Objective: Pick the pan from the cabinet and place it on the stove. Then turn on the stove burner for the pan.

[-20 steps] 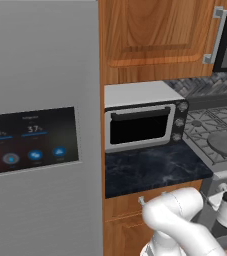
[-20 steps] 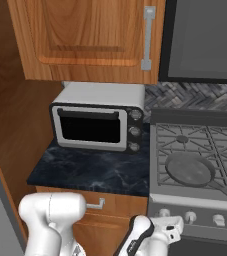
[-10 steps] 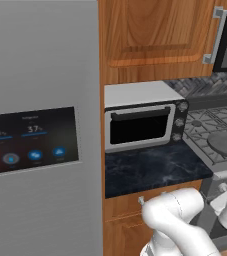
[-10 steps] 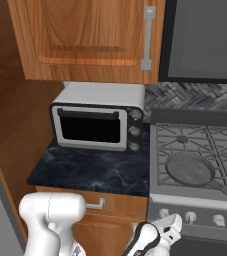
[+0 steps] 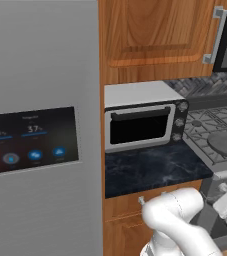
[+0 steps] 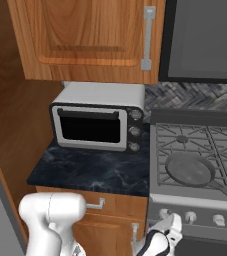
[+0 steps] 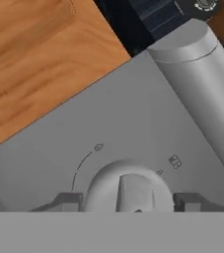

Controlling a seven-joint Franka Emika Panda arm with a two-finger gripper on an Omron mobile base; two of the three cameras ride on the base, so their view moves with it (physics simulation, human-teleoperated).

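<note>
The pan (image 6: 190,169) sits flat on the stove (image 6: 197,202), on the front-left grate, its round dark disc well inside the grate's edges. In the left base view the pan (image 5: 226,144) lies just right of the counter's end.

On the stove's front panel, the gripper (image 7: 128,201) is at a round silver knob (image 7: 128,190): the two dark fingertips (image 7: 69,201) stand apart, one on each side of the knob, straddling it closely; whether they press it I cannot tell. From the right base view the gripper (image 6: 172,225) is at the leftmost knob, with the other knobs free to its right.

Left of the stove, the dark marble counter (image 6: 85,172) has bare room in front of the toaster oven (image 6: 97,122). Above it hangs the cabinet (image 6: 85,37), door closed, its silver handle (image 6: 147,37) near the right edge.
</note>
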